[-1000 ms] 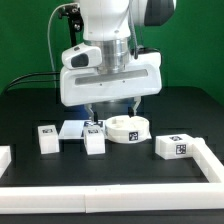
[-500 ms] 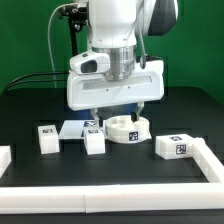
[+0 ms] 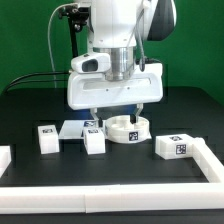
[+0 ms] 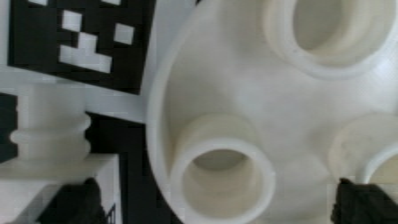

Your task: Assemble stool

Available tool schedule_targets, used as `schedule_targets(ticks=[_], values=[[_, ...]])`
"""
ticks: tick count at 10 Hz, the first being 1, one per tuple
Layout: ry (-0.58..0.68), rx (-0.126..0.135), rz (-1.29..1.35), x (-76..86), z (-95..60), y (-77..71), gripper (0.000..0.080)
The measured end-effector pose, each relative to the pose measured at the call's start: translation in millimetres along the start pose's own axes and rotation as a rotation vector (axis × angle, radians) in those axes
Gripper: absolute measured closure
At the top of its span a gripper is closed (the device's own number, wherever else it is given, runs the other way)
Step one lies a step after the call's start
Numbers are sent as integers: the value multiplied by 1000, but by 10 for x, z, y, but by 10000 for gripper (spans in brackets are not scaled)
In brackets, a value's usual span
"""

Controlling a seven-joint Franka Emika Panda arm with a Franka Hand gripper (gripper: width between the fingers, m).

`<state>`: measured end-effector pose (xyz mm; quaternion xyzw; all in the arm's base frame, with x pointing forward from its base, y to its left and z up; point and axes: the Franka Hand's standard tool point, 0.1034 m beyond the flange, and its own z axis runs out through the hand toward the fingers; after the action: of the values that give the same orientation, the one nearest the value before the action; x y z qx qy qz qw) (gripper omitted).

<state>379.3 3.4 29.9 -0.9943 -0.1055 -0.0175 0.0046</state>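
Note:
The stool's round white seat disc (image 3: 129, 129) lies on the black table, right of the middle in the exterior view. My gripper (image 3: 116, 112) hangs open just above its near-left part. In the wrist view the seat disc (image 4: 267, 110) fills most of the picture, and its round sockets show. My gripper (image 4: 217, 203) has one dark fingertip (image 4: 71, 202) outside the disc's rim and the other over the disc, with one socket (image 4: 224, 172) between them. Nothing is held. Three white tagged legs lie around: one leg (image 3: 46, 138), a second (image 3: 95, 141), a third (image 3: 172, 147).
The marker board (image 3: 70, 128) lies flat just beyond the two legs on the exterior view's left, and its tag (image 4: 86, 40) shows in the wrist view. Long white border rails (image 3: 212, 160) run along the table's front and right. A rail end (image 3: 4, 156) sits at the left edge.
The arm has shifted toward the exterior view's right and come down a little over the seat disc. The jaws have stayed open, and the parts have not moved.

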Motion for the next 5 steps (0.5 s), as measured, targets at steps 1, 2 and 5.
schedule_targets(ticks=[1, 2, 5], values=[[5, -1, -7, 31, -22, 7, 151], [3, 0, -7, 19, -14, 5, 151], [5, 0, 50, -16, -50, 23, 151]])
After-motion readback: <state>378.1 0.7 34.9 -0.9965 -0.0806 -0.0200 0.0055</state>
